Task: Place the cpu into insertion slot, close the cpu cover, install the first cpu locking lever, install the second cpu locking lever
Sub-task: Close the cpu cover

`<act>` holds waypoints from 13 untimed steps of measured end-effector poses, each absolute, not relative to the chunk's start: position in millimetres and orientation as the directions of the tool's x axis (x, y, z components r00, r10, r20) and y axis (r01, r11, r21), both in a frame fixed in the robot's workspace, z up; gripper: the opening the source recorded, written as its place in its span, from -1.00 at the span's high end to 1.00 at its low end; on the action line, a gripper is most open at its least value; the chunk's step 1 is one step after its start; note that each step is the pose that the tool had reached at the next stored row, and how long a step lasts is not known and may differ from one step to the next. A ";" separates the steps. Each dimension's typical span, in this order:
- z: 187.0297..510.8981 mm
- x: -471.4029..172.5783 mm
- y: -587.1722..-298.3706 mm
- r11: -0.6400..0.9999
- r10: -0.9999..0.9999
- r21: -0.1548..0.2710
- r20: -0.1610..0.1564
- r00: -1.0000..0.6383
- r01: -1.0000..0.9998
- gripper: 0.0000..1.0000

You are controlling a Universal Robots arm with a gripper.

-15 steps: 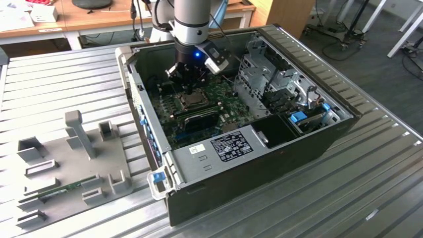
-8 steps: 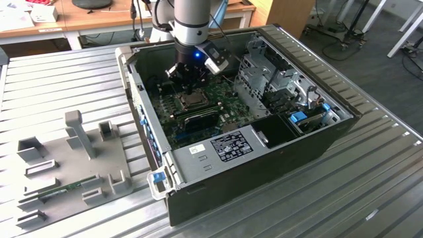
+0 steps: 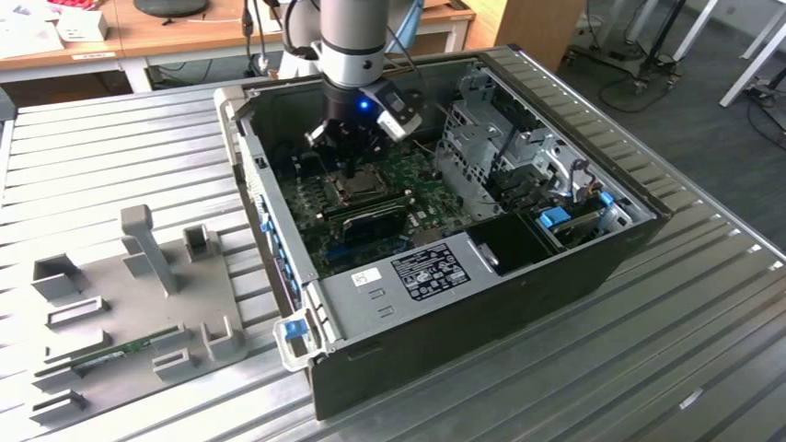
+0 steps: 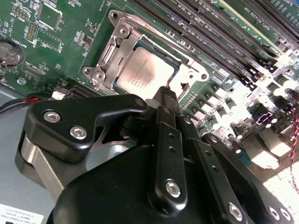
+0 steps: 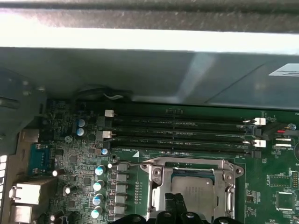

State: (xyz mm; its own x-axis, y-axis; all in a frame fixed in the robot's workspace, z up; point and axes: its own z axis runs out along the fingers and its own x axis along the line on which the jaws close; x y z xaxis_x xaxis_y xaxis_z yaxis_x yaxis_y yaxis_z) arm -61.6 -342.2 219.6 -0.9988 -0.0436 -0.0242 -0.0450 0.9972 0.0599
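The cpu (image 4: 144, 72) lies flat in the insertion slot (image 4: 159, 53) on the green board, its dull silver top facing up. The silvery cpu cover (image 4: 117, 44) lies down around it, framing the chip. My gripper (image 4: 166, 93) hovers just over one edge of the socket, its black fingers pressed together with nothing between them. In the first wrist view the fingertips (image 5: 172, 201) stand over the near side of the cpu (image 5: 192, 186) and the cpu cover (image 5: 156, 184). From the exterior view, my gripper (image 3: 352, 170) reaches down into the open case right above the socket (image 3: 356, 190).
Long black memory slots (image 5: 182, 133) run beside the socket. A row of capacitors (image 5: 99, 186) and rear ports stand to one side. The metal drive cage (image 3: 491, 129) fills the case at the exterior view's right. A grey fixture plate (image 3: 135, 295) lies on the table outside.
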 end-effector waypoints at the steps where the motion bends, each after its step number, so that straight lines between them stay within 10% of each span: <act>1: 218.9 -62.1 -342.1 0.997 -0.044 0.060 -0.025 -0.999 -0.045 0.80; 13: 214.9 -64.6 -342.2 0.997 -0.043 0.060 -0.026 -0.999 -0.045 0.80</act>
State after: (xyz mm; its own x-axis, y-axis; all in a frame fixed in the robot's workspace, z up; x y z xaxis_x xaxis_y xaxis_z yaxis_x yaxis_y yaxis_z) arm -64.6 -342.2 214.9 -0.9987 -0.0434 -0.0257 -0.0449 0.9972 0.0599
